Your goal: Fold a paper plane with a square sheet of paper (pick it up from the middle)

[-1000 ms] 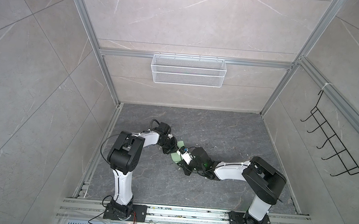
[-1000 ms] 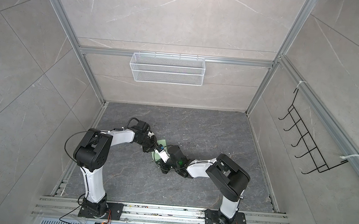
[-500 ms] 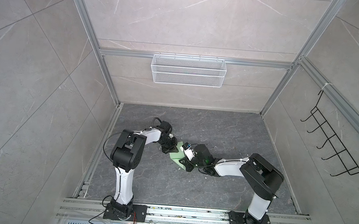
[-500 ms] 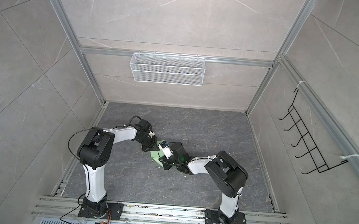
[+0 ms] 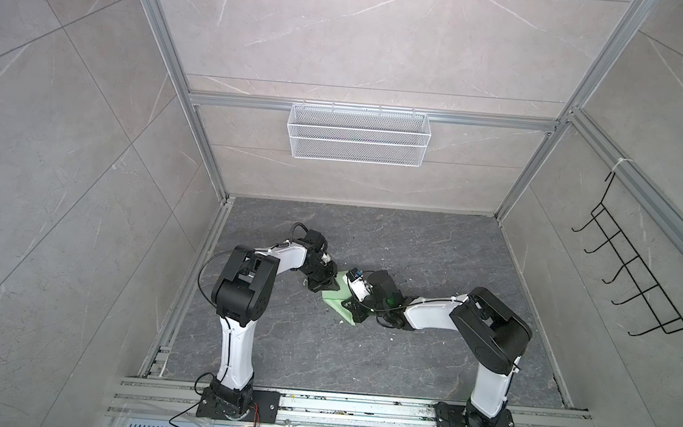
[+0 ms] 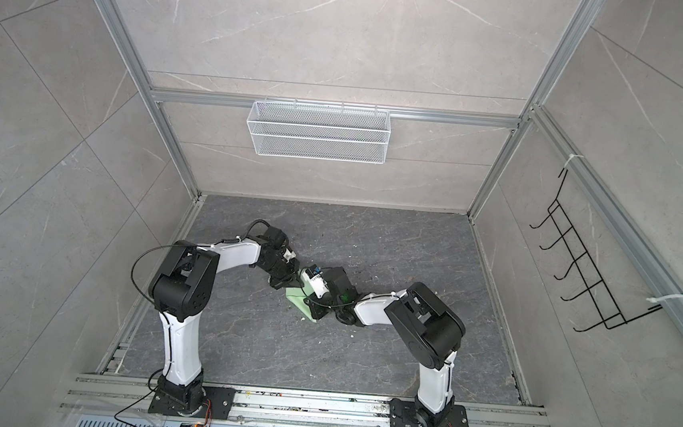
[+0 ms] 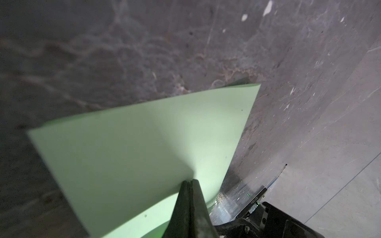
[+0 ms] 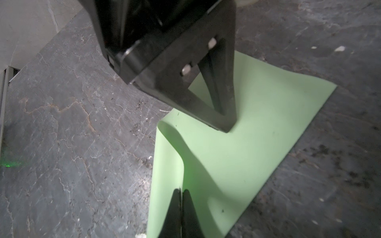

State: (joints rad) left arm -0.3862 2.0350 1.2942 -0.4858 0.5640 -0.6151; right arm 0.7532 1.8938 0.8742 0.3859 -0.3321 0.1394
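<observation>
- The left gripper [image 7: 188, 182] is holding its jaws pressed together, tips down on the square sheet of paper [image 7: 134, 148]. It is apparently pinning the sheet down near its middle.
- The right gripper [image 8: 181, 191] is likewise clamping tight, gripping a raised curl of the pale green sheet close to one edge.
- In both top views the sheet [image 5: 335, 301] is lying on the dark tabletop [image 5: 433, 247] just below the frame's centre, between the two tools and touching both.
- Step in hand, as I judge it: folding a flap over — no sharp crease is showing.
- The next move is calling for the right gripper to lay the curl over while the left keeps pressing — pulling apart risks tearing the thin paper.
</observation>
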